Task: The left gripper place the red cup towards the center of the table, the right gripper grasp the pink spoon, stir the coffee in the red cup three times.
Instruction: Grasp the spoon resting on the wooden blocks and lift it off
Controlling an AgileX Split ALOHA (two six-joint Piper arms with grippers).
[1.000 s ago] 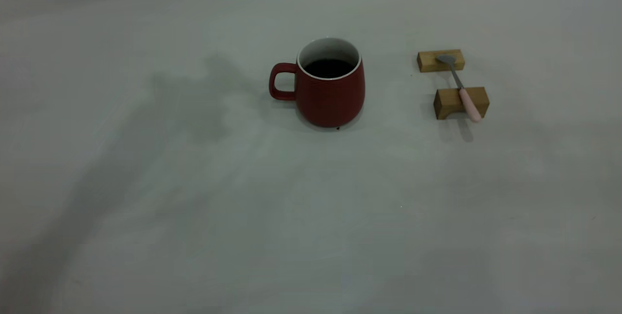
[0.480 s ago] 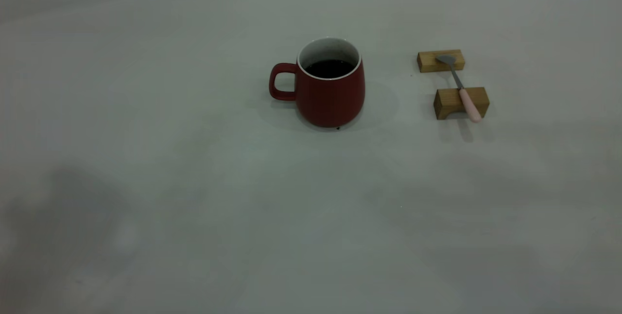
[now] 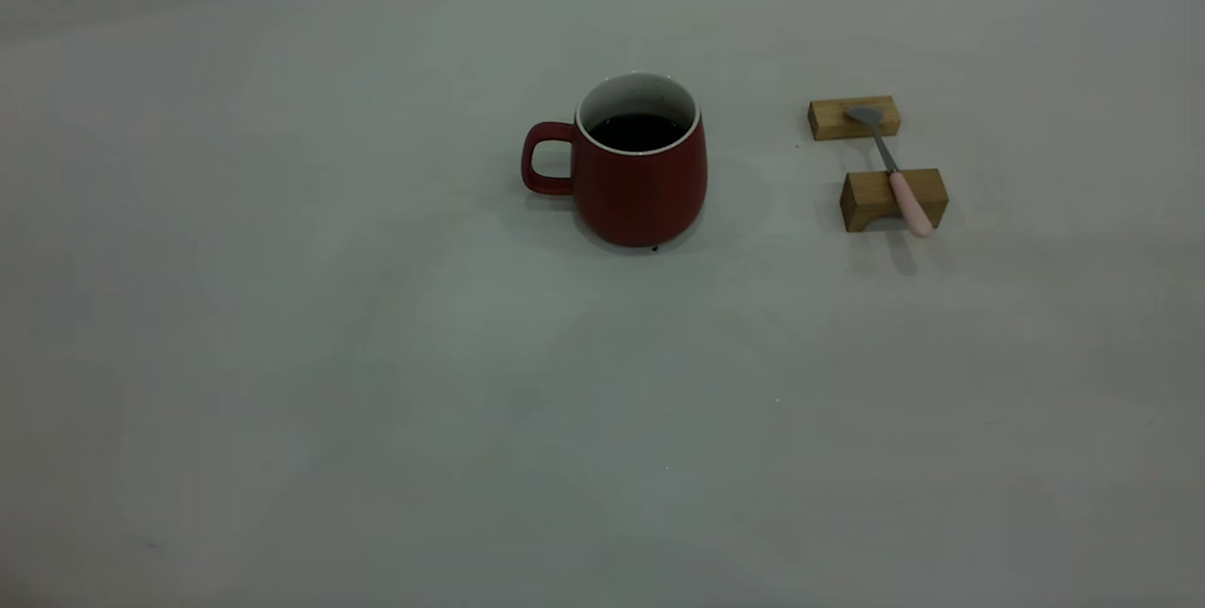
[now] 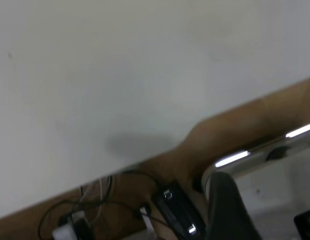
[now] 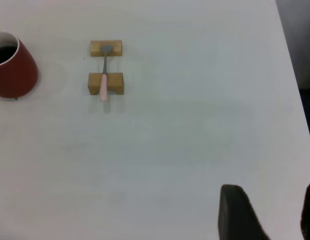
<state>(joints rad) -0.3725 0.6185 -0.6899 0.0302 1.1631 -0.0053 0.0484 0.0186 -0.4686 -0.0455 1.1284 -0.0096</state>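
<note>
Item 1, red cup (image 3: 640, 170): stands upright near the middle of the bench (image 3: 377, 382), loop handle toward my left arm's side, coffee (image 3: 638, 131) sitting well below the white rim. I judge it ceramic, stiff, fairly heavy with the liquid, breakable, and matte enough to grip. It already looks placed; any tilt would slop the coffee.

Item 2, pink spoon (image 3: 892, 170): lies apart from the cup on my right arm's side, bridging 2 wooden blocks (image 3: 874, 156), grey bowl on the far block, pink handle over the near one, its tip overhanging. I judge it light, rigid and smooth, likely to swivel in a loose pinch. Best hold: across the pink handle at the overhanging end, where there is air beneath it.

Item 3, right end effector (image 5: 267, 215): well apart from the spoon, above bare bench, fingers spread, pinching nothing.

Item 4, left end effector (image 4: 230, 210): off by the bench edge, above cables; 1 dark finger shows, so I cannot tell its state.
</note>
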